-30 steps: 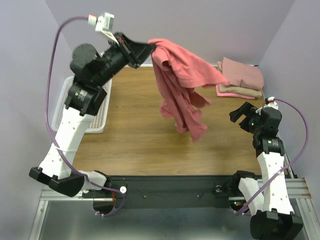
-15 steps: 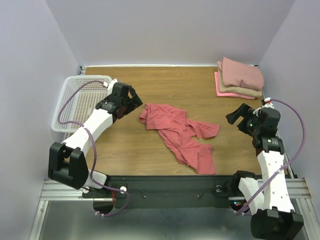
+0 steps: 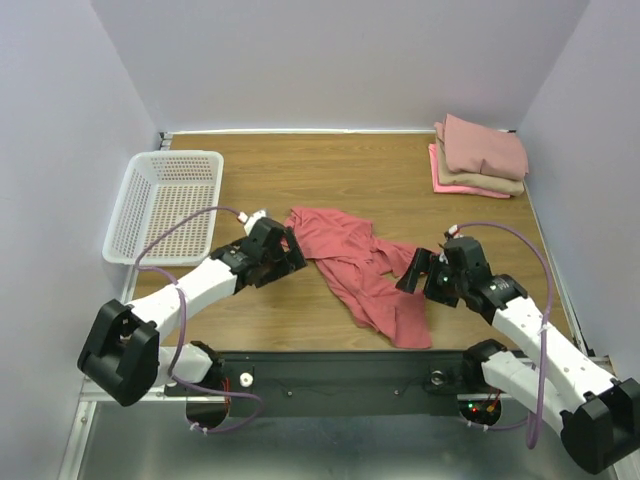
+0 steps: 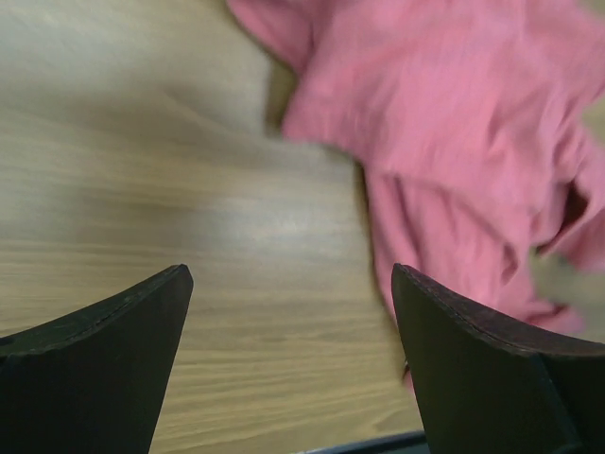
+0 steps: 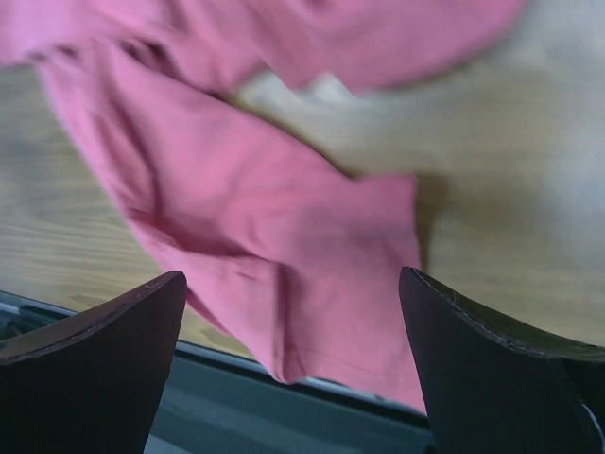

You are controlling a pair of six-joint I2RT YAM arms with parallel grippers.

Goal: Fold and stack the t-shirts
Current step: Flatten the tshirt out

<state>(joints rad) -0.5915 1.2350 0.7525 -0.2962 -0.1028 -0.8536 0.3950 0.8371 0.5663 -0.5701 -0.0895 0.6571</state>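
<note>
The wooden table point(image 3: 330, 170) bears the crumpled coral-red shirt point(image 3: 350, 265), which lies between the two sets of jaws (both spread wide, gripping nothing). The folded stack point(image 3: 480, 155) sits well beyond the right gripper point(image 3: 411, 272). The left gripper point(image 3: 295, 250) is just beside the shirt's edge.

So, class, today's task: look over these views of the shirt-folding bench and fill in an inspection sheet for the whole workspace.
Surface: wooden table, flat, no spills seen.
Job's things: coral-red shirt lies crumpled and unfolded near the middle front; stack of folded shirts in the far right corner, dusty-pink on top, tan, then bright-pink.
Clutter: white mesh basket at the far left, nothing seen inside.
Grippers: left gripper open, at the shirt's left edge; right gripper open, at its right side; neither holds anything.
Cables: a purple cable loops above each arm, clear of the shirt.
Surroundings: plain walls; nothing else seen.
</note>
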